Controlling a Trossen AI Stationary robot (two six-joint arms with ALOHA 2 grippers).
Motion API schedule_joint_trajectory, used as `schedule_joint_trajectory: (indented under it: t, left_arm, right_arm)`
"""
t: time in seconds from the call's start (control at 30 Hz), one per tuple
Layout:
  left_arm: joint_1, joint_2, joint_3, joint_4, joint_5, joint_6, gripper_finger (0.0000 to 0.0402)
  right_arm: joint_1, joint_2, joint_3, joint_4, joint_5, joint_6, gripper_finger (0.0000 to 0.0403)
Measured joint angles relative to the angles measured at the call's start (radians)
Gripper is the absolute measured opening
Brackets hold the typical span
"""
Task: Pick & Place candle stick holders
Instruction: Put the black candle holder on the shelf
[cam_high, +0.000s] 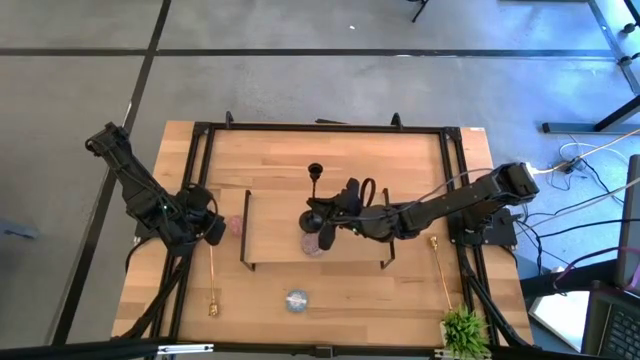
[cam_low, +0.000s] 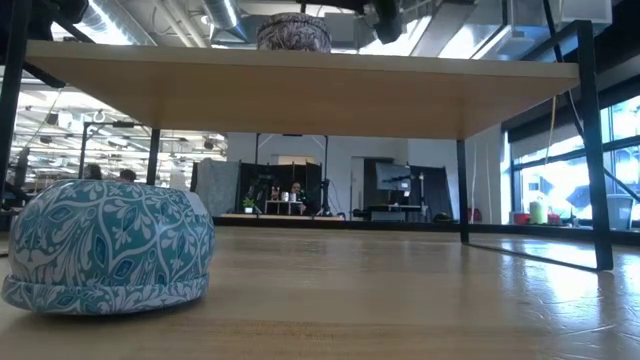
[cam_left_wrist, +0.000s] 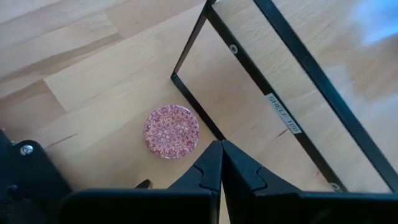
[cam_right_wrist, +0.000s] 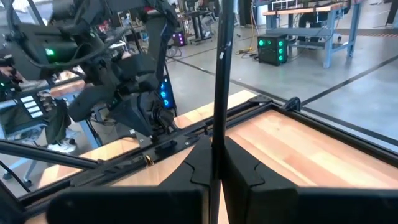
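My right gripper (cam_high: 322, 215) reaches in from the right over the wooden board (cam_high: 280, 180) and is shut on the black candle stick holder (cam_high: 315, 190). A mauve round (cam_high: 313, 243) sits on the board beside it. My left gripper (cam_left_wrist: 221, 149) is shut on nothing, above the table beside the pink round (cam_left_wrist: 172, 131), by the board's left rail (cam_left_wrist: 249, 68). The pale blue round (cam_high: 296, 300) rests on the table near the front edge. One gold stem (cam_high: 212, 280) lies at the left, another (cam_high: 438, 262) at the right. My right gripper pinches the black holder's slim stem (cam_right_wrist: 219, 118) between its two fingers. The fingers come nearly level from the table's right side and lie across the stem. The stem rises straight above them; its foot shows below the fingers, but whether it touches the board I cannot tell.
The board stands raised on black end rails (cam_low: 590, 150), with open room beneath it. A black frame (cam_high: 320, 128) runs round the table top. A small green plant (cam_high: 465, 330) stands at the front right corner. Cables lie off the table's right side.
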Motion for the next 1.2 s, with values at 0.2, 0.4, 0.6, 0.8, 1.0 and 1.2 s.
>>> schedule_joint_trajectory:
  t: [0.2, 0.4, 0.6, 0.8, 1.0, 1.2]
  left_arm:
    - [0.000, 0.000, 0.000, -0.003, 0.014, 0.000, 0.0001]
    - [0.000, 0.000, 0.000, -0.003, 0.014, 0.000, 0.0001]
    - [0.000, 0.000, 0.000, -0.003, 0.013, -0.001, 0.0001]
    - [0.001, 0.000, 0.000, -0.003, 0.009, -0.002, 0.0001]
    - [0.001, 0.000, 0.000, -0.003, 0.004, -0.015, 0.0001]
    - [0.001, 0.000, 0.000, 0.003, 0.005, -0.018, 0.0001]
  right_arm:
    - [0.000, -0.011, 0.000, 0.007, 0.027, -0.033, 0.0014]
    - [0.000, -0.012, 0.000, -0.008, 0.053, -0.032, 0.0014]
    - [-0.002, -0.012, 0.000, -0.092, 0.064, 0.011, 0.0014]
    - [-0.002, -0.012, 0.000, -0.096, 0.063, 0.026, 0.0014]
    - [-0.002, 0.015, 0.000, -0.080, 0.063, 0.034, 0.0014]
    - [-0.002, 0.028, 0.001, -0.066, 0.096, 0.034, 0.0014]
